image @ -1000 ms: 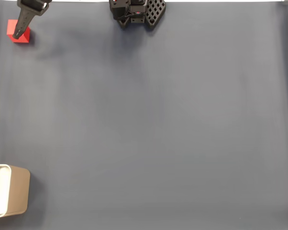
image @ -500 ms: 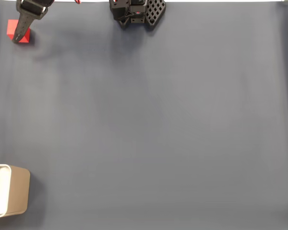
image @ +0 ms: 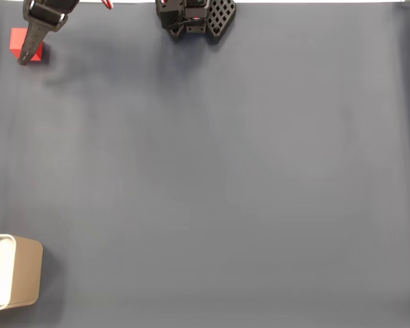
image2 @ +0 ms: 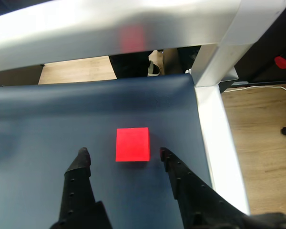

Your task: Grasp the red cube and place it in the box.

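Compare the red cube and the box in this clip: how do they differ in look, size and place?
The red cube is a solid bright red block; the box is a tan container with a white inside. In the fixed view the cube looks smaller than the box. The cube sits at the top left of the mat between the open gripper fingers; the box sits at the bottom left, cut by the edge. Both rest on the dark mat.

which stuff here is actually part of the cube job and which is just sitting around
Part of the job:
- red cube, on the dark mat between the open claw's fingertips, untouched
- box, at the lower left edge of the fixed view

Just around:
- dark mat covering the table
- black arm base at the top edge
- white frame post
- wooden floor
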Tool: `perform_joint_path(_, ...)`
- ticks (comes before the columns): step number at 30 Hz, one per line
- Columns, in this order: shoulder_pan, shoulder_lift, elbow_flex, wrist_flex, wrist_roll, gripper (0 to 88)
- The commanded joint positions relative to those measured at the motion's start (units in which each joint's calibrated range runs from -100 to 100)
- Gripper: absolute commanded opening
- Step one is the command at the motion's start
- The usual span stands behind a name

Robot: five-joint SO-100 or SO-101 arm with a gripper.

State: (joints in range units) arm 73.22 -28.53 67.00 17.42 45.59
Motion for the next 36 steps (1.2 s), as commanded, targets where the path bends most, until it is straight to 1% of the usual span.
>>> perform_joint_path(1, -0.35, 0.63, -0.76, -1.52, 0.15, 34.3)
perform_joint_path(36, -2.41, 4.87, -2.22, -4.88, -0.34, 34.6)
